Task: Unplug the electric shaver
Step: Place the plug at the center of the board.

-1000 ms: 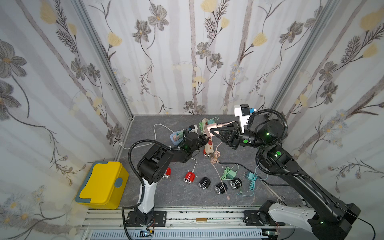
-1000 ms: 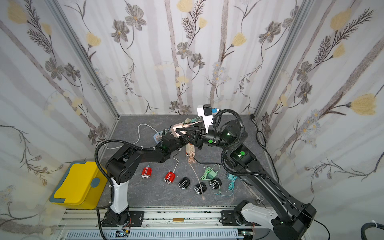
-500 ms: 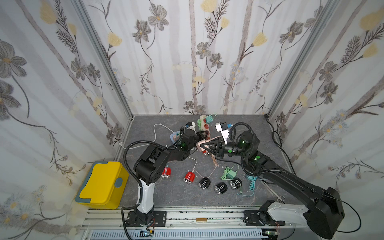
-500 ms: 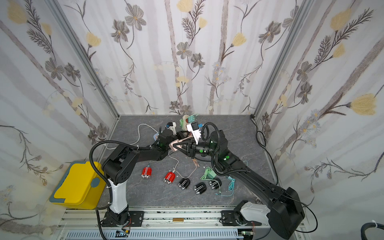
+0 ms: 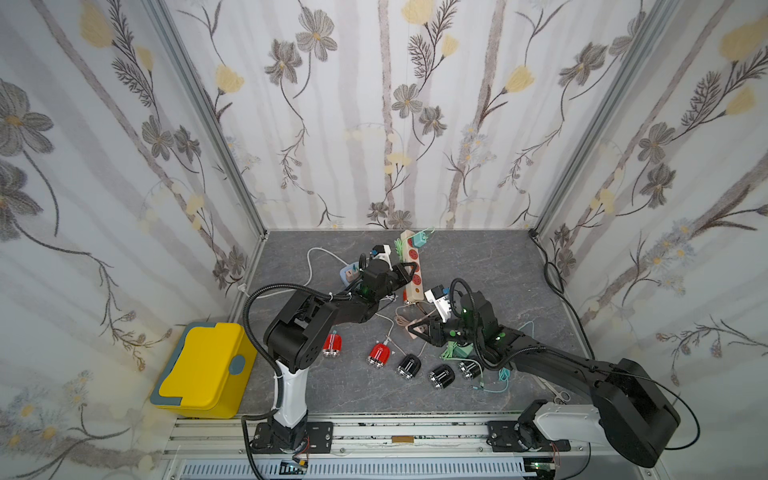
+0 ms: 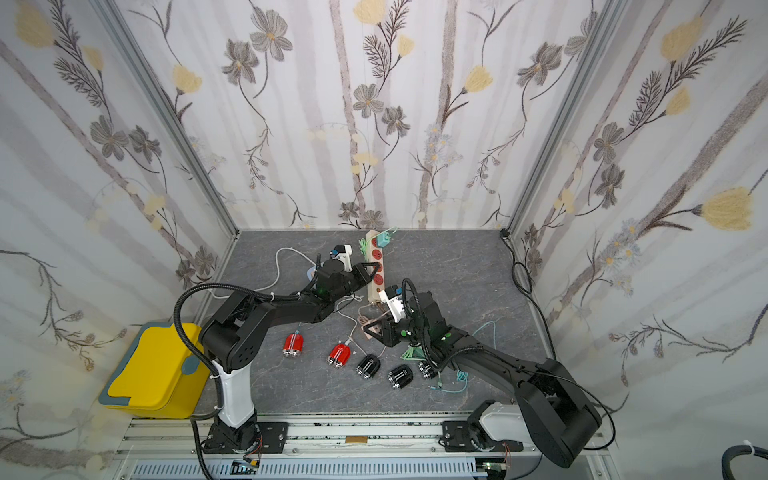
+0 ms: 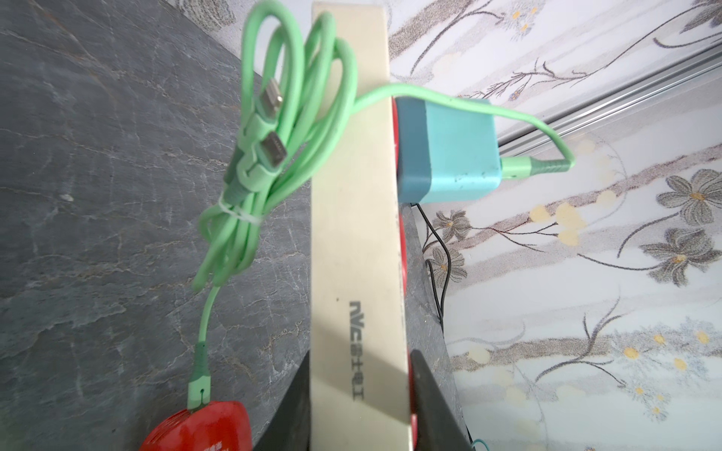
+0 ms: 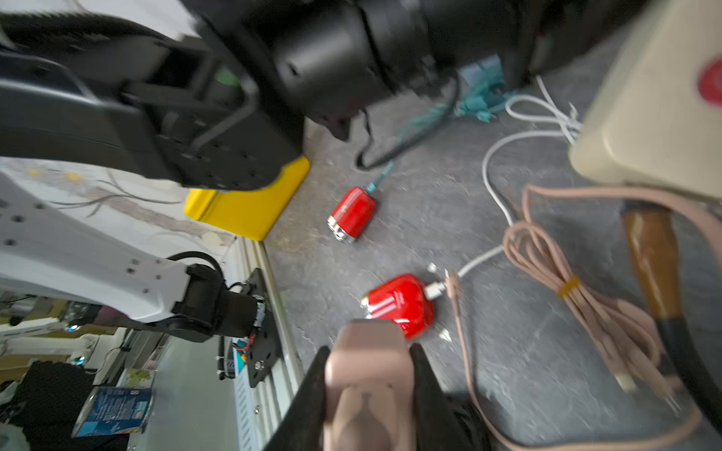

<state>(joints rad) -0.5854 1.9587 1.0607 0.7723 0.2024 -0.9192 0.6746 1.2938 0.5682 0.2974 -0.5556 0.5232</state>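
**Low over the table, the pink plug is out of the strip**

Near the middle of the dark grey stone-patterned table, the right gripper is clenched on a dusty-pink plastic charger plug, a jaw on each flank. A second ago this gripper stood high above the cream plastic power strip with red sockets, which stayed low in the left gripper. Now it has dropped back toward the front rail, and plug and strip are well apart. I judge the pull done: the plug is free of its socket and only needs setting down.

The left gripper stays clamped across the strip's body. The strip's long axis runs from the back wall toward the front, sockets facing up in both top views.

The plug's long axis lies along the right gripper's fingers, its far end aimed at a red barrel-shaped electric shaver near it. Its bundled pink cable trails on the table between shaver and strip. A pink connector and a white connector both reach the shaver's end; which is seated I cannot tell.
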